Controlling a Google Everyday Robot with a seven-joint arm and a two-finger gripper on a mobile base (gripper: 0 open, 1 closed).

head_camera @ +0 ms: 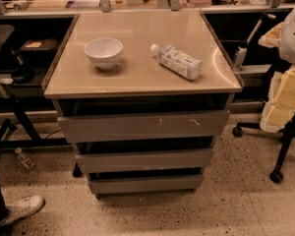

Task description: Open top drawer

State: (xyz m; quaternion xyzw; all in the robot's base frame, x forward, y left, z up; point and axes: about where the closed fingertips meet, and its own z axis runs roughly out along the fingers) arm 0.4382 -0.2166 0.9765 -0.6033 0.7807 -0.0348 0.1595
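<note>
The top drawer [142, 125] is the widest grey front of three, just under the tan tabletop [137, 80] of the cabinet in the middle of the camera view. It has small white scuffs right of centre and no handle. A dark gap shows above its front. Its tray does not show. My gripper is at the right edge of the view; nothing of it touches the drawer.
Two narrower grey drawers [143, 160] sit below it. A white bowl [103, 51] and a lying plastic bottle [177, 61] are on the tabletop. An office chair stands at the right. A person's shoe [20, 208] and a small bottle [25, 159] are on the floor at the left.
</note>
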